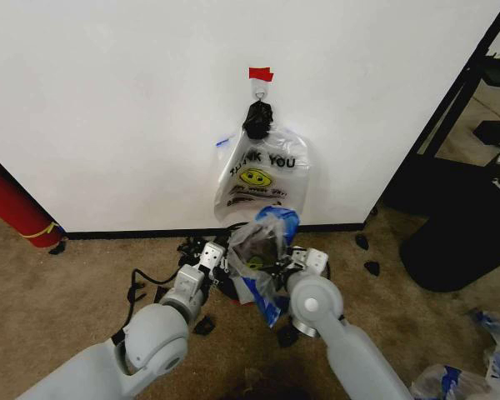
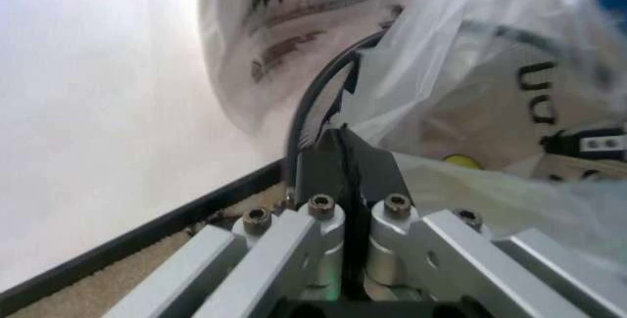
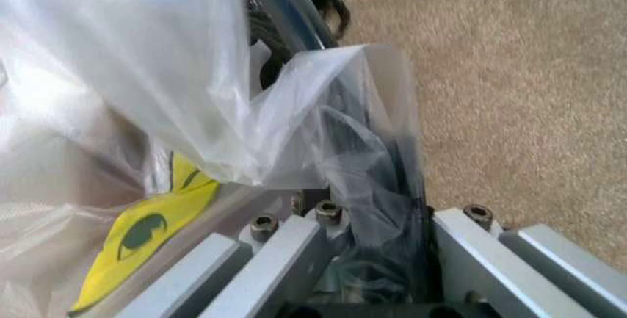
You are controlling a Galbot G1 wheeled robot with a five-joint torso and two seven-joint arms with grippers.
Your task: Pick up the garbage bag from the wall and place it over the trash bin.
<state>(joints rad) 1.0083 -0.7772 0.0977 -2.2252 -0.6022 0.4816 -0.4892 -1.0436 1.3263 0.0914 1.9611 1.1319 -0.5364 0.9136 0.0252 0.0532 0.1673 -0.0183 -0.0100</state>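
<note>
Crinkly translucent garbage bag [image 1: 265,250] hangs stretched between both claws, low by the wall [image 1: 108,100]. Left gripper [image 1: 219,265] and right gripper [image 1: 290,265] each pinch an edge; crumpled over the trash bin [image 2: 313,112].

Both arms are smooth, light grey shells with rounded joint housings; the right arm [image 1: 350,350] shows a round cap with a small dimple at its centre, and the left arm [image 1: 142,346] ends in a similar bulbous joint behind its tool. A black cable [image 1: 142,283] loops beside the left arm's wrist section. Each tool is built from pale, brushed-metal bars that fan out from a dark base. On the left tool [image 2: 343,153], black finger pieces rise from the bars, and four black socket-head screws [image 2: 321,204] sit in a row just behind them. The right tool [image 3: 387,186] has the same silver bars and dark screws.
</note>
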